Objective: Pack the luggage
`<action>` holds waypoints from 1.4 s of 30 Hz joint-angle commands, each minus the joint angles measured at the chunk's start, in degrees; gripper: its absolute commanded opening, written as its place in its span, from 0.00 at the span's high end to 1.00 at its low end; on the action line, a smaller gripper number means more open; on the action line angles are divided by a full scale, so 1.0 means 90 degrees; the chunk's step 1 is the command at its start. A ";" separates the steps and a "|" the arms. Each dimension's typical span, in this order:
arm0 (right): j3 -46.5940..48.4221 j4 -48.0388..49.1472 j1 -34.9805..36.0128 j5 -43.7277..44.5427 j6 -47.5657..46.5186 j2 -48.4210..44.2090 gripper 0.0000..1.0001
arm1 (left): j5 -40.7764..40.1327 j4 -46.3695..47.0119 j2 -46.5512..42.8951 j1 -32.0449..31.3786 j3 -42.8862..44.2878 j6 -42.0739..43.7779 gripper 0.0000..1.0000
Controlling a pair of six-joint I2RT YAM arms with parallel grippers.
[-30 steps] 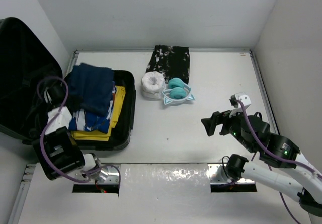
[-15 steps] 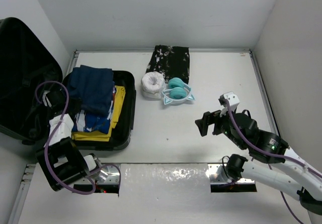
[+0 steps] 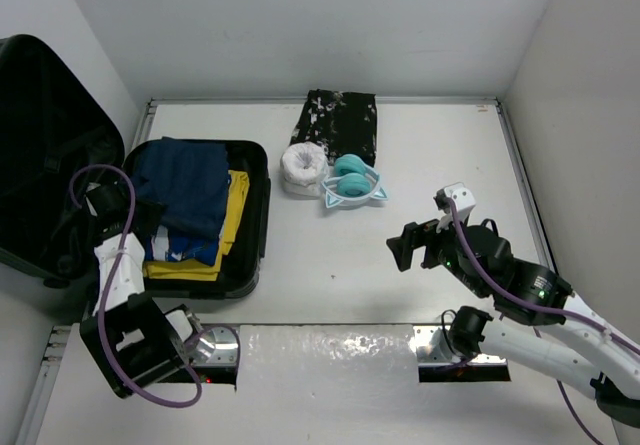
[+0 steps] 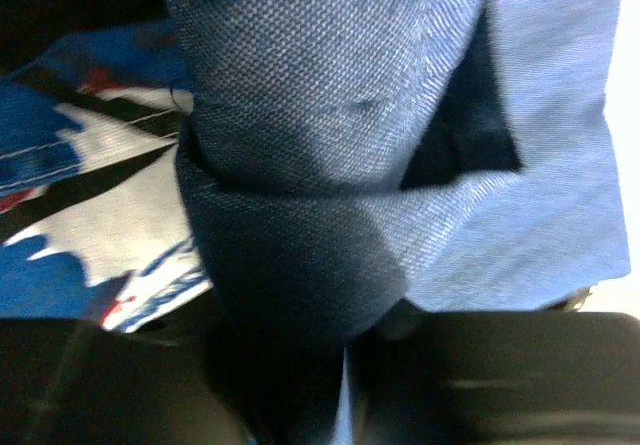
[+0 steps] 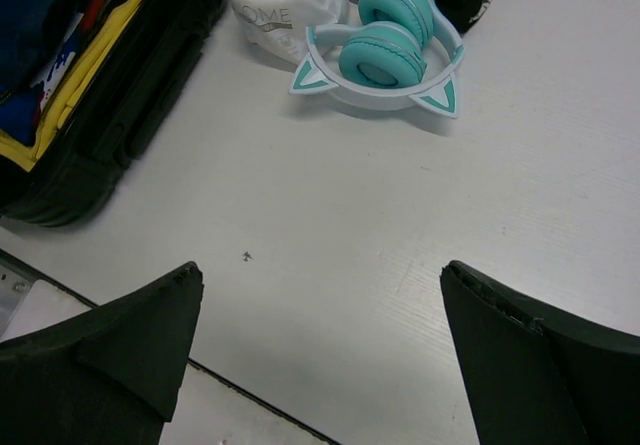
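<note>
top external: headphones [image 3: 352,182], white roll [image 3: 302,168] near luggage [image 3: 262,208]

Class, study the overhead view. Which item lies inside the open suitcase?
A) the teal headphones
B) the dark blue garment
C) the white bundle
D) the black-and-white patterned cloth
B: the dark blue garment lies on top of the pile in the suitcase, while the headphones, white bundle and patterned cloth all lie outside it.

Only lettering I can make out is "OME", printed in grey on the white bundle [image 5: 280,0]. The rest of that word can't be read.
</note>
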 commanded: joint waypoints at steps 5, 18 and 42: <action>-0.0082 0.0279 0.0014 0.0026 -0.0079 -0.0037 0.01 | -0.0352 -0.0781 -0.0575 0.0324 0.0279 0.0359 0.33; 0.0083 0.0269 0.0014 0.0778 -0.0235 0.0890 0.01 | -0.0375 -0.1224 -0.2122 0.0305 0.2192 0.1522 0.00; -0.0668 0.1813 -0.2349 -0.2092 -0.0977 0.2951 0.01 | -0.1497 0.0565 0.4021 -0.1316 0.0973 -0.1252 0.00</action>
